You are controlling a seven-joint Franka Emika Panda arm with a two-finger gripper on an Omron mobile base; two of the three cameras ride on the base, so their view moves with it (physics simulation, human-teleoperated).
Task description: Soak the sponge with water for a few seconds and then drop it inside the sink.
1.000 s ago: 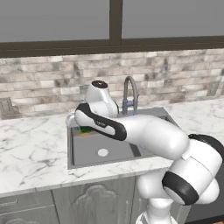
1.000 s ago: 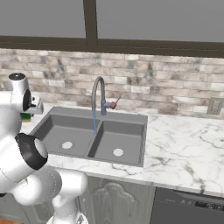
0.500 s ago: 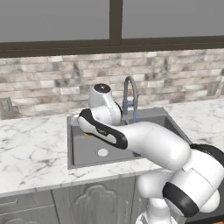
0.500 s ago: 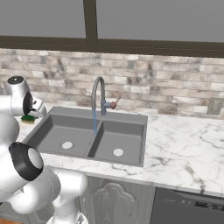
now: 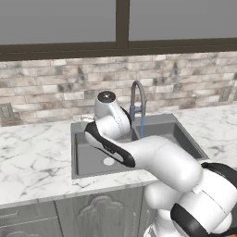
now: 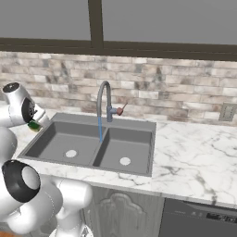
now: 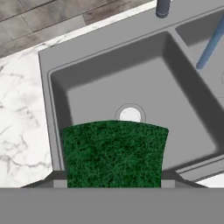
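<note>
The sponge [image 7: 114,153] shows its dark green face low in the hand view, and my gripper [image 7: 114,180] is shut on it with a fingertip at each side. From the right base view the sponge [image 6: 33,125] hangs under the hand at the left rim of the sink [image 6: 134,125]. Below it lies the sink's left basin [image 7: 96,94] with its pale drain [image 7: 130,114]. Water [image 6: 100,129] falls as a thin blue stream from the gooseneck faucet [image 6: 104,92], and this water [image 7: 210,46] is well to the right of the sponge. In the left base view my arm hides the hand over the sink [image 5: 88,162].
White marble counter [image 6: 194,152] runs on both sides of the sink, with a brick backsplash [image 5: 55,92] and a window behind. A small red-tipped lever [image 6: 121,109] sticks out at the faucet base. A wall outlet [image 6: 227,112] sits at far right.
The hand has shifted a little toward the sink's left basin with the sponge still gripped, and the arm's elbow has swung. The water keeps running.
</note>
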